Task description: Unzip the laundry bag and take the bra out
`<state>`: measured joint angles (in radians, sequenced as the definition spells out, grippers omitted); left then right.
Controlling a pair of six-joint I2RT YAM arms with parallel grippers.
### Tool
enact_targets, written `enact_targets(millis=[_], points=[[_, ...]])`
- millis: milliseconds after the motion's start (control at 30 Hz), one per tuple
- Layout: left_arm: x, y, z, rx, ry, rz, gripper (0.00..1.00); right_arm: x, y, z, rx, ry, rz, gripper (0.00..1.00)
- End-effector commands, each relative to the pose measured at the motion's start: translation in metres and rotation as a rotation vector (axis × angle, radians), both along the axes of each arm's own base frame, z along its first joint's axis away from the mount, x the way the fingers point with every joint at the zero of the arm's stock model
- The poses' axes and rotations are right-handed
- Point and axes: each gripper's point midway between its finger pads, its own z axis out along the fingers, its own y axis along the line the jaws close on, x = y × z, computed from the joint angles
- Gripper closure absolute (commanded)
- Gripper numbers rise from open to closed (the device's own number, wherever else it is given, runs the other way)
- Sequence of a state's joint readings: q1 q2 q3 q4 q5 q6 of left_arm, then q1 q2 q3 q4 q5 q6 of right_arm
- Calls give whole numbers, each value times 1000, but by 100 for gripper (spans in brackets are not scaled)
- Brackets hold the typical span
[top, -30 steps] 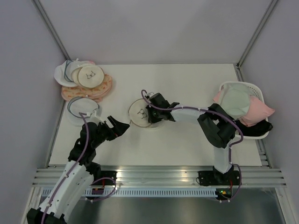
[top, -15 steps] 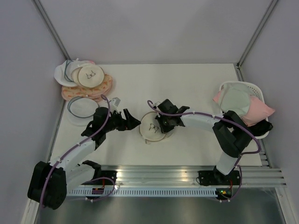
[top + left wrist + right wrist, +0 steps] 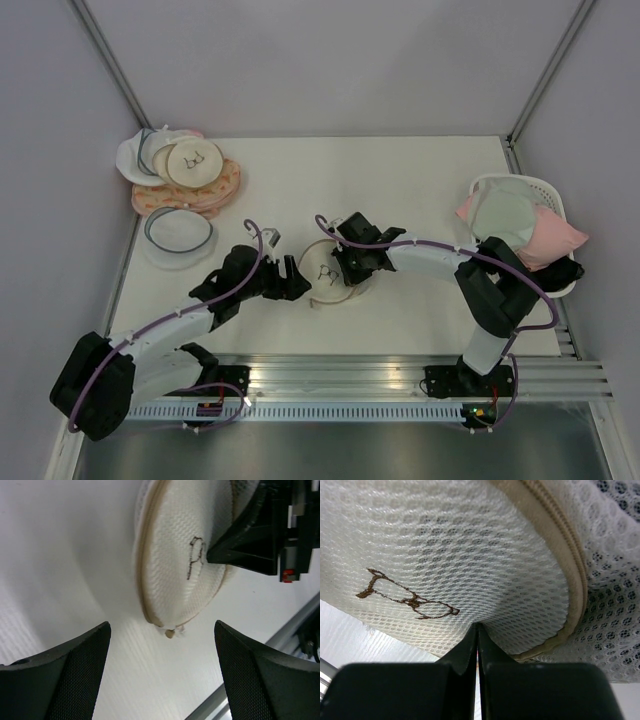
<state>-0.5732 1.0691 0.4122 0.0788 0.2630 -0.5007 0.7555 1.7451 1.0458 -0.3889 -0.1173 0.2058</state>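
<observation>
The laundry bag (image 3: 326, 272) is a round cream mesh pouch with a tan zipper rim and a dark bra outline, lying at the table's middle. In the left wrist view the laundry bag (image 3: 182, 565) fills the top, with its small tan zipper pull (image 3: 170, 634) hanging at the near rim. My left gripper (image 3: 291, 283) is open just left of the bag; the pull lies a little ahead of the left gripper (image 3: 162, 680), between its fingers. My right gripper (image 3: 345, 263) is shut, and the right gripper (image 3: 478, 626) has its tips pressed into the mesh face of the laundry bag (image 3: 445, 555). The bra is hidden.
A pile of pink, white and cream pouches (image 3: 183, 172) sits at the back left, with a flat white disc (image 3: 178, 233) in front of it. A white basket (image 3: 556, 197) at the right edge holds pale green and pink garments over something black.
My left arm has swung right and come up to the bag's left rim. The right gripper slid the bag nearer and to the right, then held still.
</observation>
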Motion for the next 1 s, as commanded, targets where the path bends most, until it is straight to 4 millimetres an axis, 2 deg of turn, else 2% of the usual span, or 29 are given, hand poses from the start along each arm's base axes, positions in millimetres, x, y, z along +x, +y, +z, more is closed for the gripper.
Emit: enact_targets(millis=[0,133,167,200,400,500,600,733,900,967], points=[[18,21,1,62,-93,154,13,6,6,12,24,-25,-6,99],[16,12,0,16,-126,160,12,4,7,10,28,-18,-2,99],[21,5,8,-30,-159,156,12,4,7,10,34,-17,-1,100],[16,1,-1,-47,-130,139,12,3,8,10,35,-13,-1,100],[15,-24,7,-199,-145,85,14,1,12,12,62,-10,14,100],[15,-28,7,-192,-141,77,19,0,14,13,71,-12,18,100],[14,-28,7,-196,-152,72,29,-1,14,16,79,-10,26,100],[14,-29,11,-205,-175,59,52,-1,12,19,74,-19,38,100],[12,-32,11,-207,-183,33,56,-2,9,22,64,-27,42,100],[9,-34,15,-229,-190,16,63,-2,8,23,60,-28,42,100]])
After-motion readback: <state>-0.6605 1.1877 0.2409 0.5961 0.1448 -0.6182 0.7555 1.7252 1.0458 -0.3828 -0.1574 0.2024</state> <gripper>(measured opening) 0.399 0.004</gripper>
